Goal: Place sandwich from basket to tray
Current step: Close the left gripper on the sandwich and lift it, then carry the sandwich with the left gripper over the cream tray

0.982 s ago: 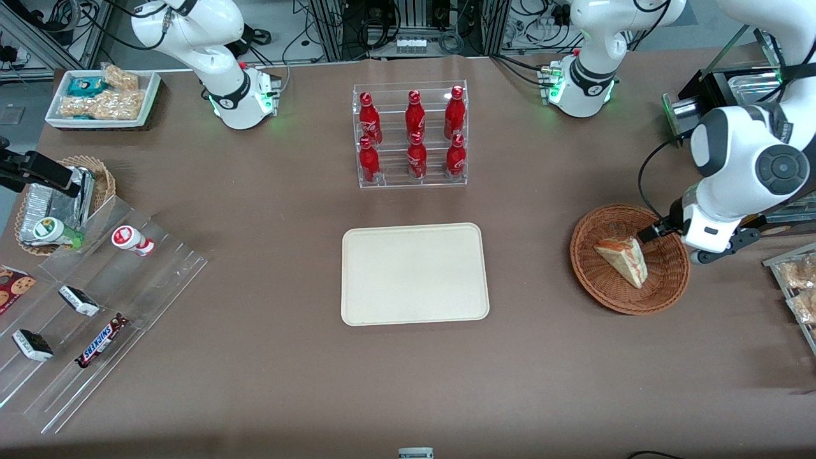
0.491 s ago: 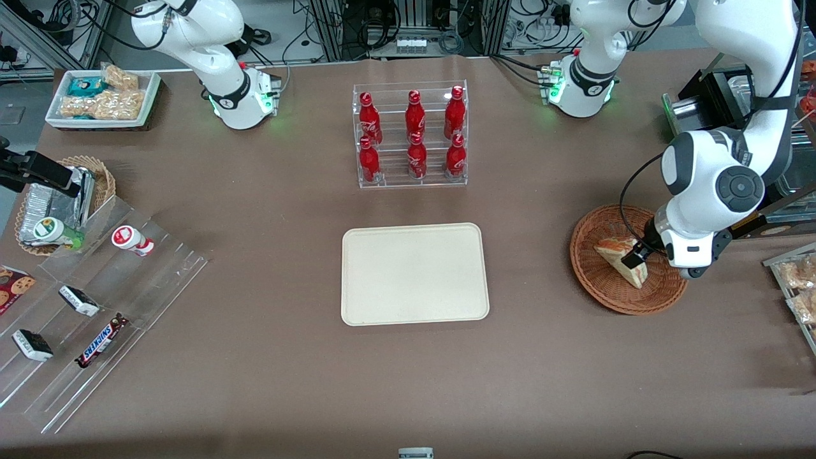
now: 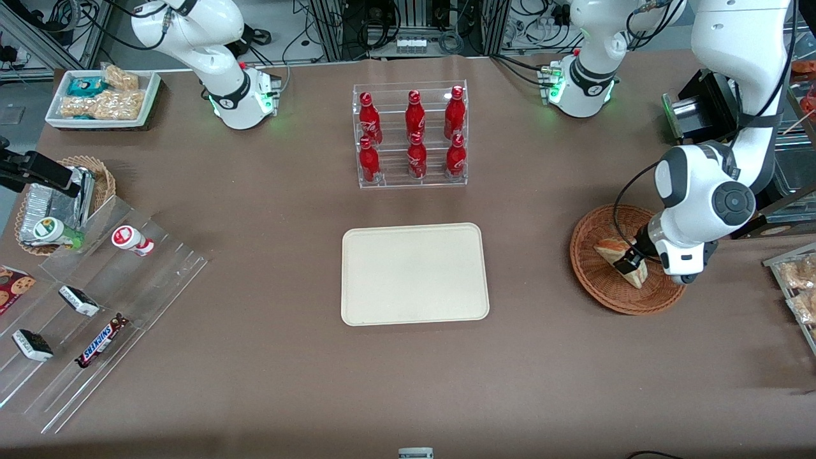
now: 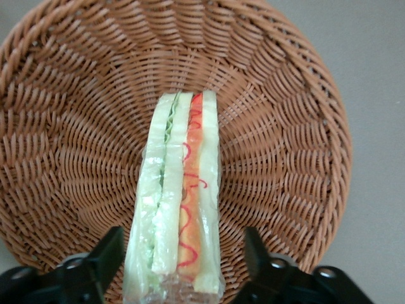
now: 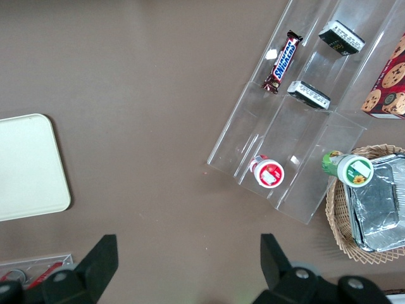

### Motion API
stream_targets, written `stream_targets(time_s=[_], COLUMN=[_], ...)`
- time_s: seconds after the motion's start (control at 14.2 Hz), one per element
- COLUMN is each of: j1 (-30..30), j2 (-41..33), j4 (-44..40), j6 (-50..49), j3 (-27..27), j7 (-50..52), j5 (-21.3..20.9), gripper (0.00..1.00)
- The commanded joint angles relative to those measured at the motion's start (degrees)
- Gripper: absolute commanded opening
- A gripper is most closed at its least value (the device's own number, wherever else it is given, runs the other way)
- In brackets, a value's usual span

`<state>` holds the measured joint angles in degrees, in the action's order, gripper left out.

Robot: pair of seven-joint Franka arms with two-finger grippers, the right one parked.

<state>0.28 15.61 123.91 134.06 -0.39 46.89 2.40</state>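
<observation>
The gripper hangs in the basket, fingers spread wide, straddling the sandwich without clamping it.

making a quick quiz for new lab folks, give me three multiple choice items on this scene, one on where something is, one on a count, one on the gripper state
1. Where is the sandwich?
A. on the tray
B. in the reddish-brown wicker basket
C. on the acrylic bottle rack

2. How many red bottles stand in the bottle rack?
A. four
B. six
C. eight

3. How is the left gripper?
A. open, one finger on each side of the sandwich
B. shut on the sandwich, lifted
C. open above the tray

Answers:
1 B: the sandwich lies in the basket, and the tray is bare.
2 B: two rows of three.
3 A: gaps show between fingers and wrap.
</observation>
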Motion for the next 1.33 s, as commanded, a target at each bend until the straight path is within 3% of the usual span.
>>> stream_targets(time_s=[0.0,0.42,0.56,0.7,0.91,1.26], j1=[0.07,-3.78,-8.25,-13.70,-24.06,-33.57], j2=[-1.02,-0.93,-0.85,0.90,8.88,22.16], j4=[-0.07,-10.00,-11.49,-14.73,-24.29,-39.86], j6=[-0.37,-11.36,-11.45,-11.36,-9.96,-9.08], j3=[0.03,-0.67,-1.02,-1.37,-1.37,-1.37], j7=[0.49,0.48,1.27,1.19,1.63,0.31], j5=[0.86,0.77,1.29,5.14,6.66,6.22], gripper=[0.08,0.06,0.06,0.07,0.08,0.10])
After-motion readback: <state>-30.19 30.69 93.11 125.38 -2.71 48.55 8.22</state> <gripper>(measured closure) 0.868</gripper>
